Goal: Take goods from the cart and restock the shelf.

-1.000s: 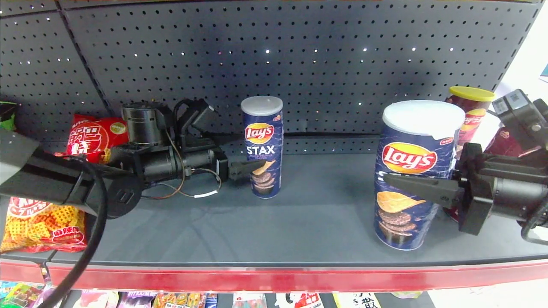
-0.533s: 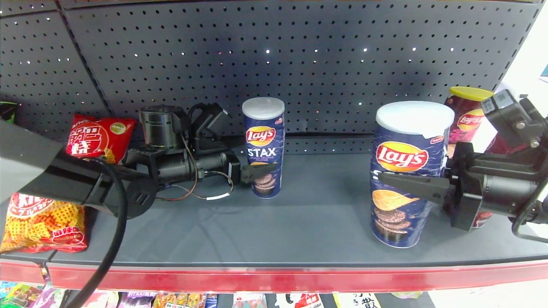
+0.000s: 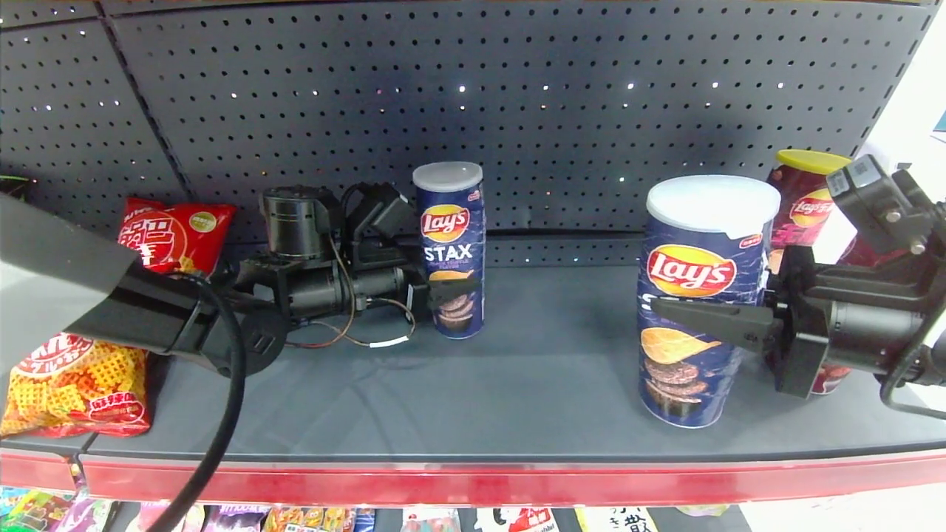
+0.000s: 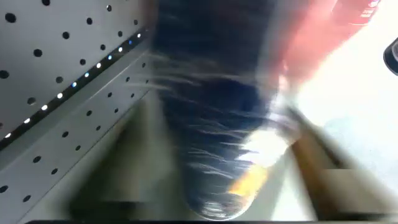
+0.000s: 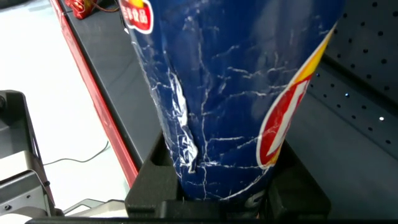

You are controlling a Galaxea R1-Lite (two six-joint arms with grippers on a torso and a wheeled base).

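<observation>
Item 1 — near chip can (image 3: pixel 702 295): tall cylinder with a dark blue marbled wrap, red-and-yellow oval logo, printed crisps and a white plastic lid. Upright at the front right of the shelf (image 3: pixel 547 369), pinched at mid-height by my right gripper (image 3: pixel 695 318)
Item 2 — far chip can (image 3: pixel 448 222): same design, upright near the pegboard (image 3: pixel 517 96), with my left gripper (image 3: pixel 452 290) closing on its lower half
Adjacent: maroon can (image 3: pixel 809 192) with a yellow lid, just behind item 1; glossy red snack bag (image 3: pixel 174 233) and lattice-crisp bag (image 3: pixel 74 388) at far left
</observation>
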